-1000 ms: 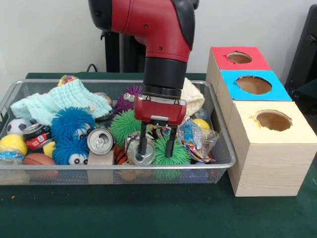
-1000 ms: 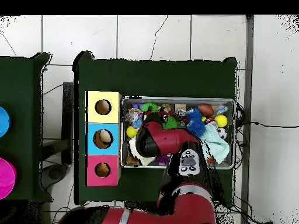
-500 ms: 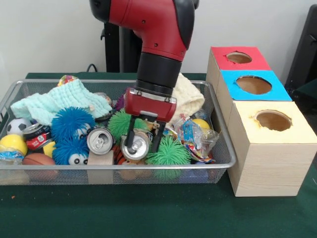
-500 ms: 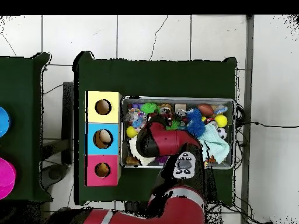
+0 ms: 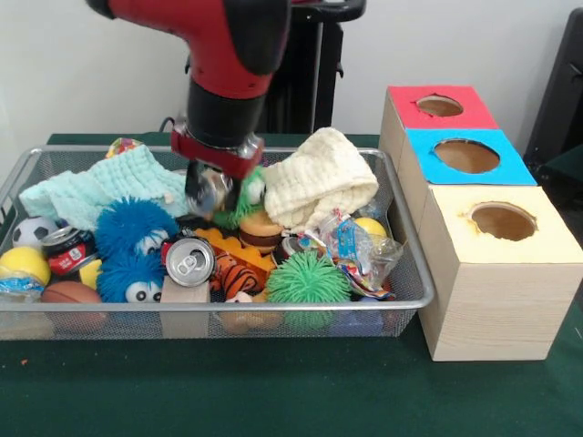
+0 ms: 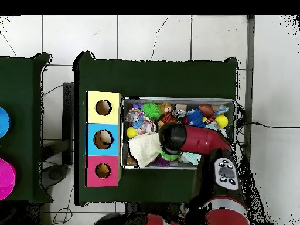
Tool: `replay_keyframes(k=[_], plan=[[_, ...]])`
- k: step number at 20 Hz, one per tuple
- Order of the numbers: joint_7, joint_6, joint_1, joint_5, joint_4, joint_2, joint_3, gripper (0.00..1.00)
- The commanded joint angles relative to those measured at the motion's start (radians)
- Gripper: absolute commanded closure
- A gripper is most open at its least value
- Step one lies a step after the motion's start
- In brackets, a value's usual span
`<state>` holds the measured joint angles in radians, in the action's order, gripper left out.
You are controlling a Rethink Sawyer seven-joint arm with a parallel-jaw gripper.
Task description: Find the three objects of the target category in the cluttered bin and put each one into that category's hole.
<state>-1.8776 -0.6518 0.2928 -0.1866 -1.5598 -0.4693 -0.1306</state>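
My gripper [image 5: 215, 197] hangs above the middle of the wire bin [image 5: 273, 307], shut on a silver drink can [image 5: 206, 188] lifted clear of the pile. A green fuzzy toy [image 5: 246, 198] sits right beside the can. A second silver can [image 5: 189, 262] lies on its side at the bin's front, and a red-labelled can [image 5: 66, 251] rests at the left end. Three hole boxes stand to the right: red [image 5: 440, 106], blue [image 5: 466, 156], yellow [image 5: 503, 221]. In the overhead view the arm's wrist [image 6: 171, 136] hides the gripper and the can.
The bin holds a cream cloth [image 5: 323, 182], a mint cloth [image 5: 109, 191], blue fuzzy toys [image 5: 132, 246], a green spiky ball [image 5: 308, 278], small balls and snack packets. In the overhead view the boxes [image 6: 104, 139] stand left of the bin [image 6: 179, 99].
The gripper closed on the silver can in the front pile, then rose and swung left and back with it. The green spiky ball and a toy tiger beneath are now uncovered.
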Motion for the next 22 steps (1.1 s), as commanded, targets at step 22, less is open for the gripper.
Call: replay_keyframes(k=[22], plan=[[-0.085,0.865,-0.109,-0.37,-0.181,-0.162,0.075,0.0]])
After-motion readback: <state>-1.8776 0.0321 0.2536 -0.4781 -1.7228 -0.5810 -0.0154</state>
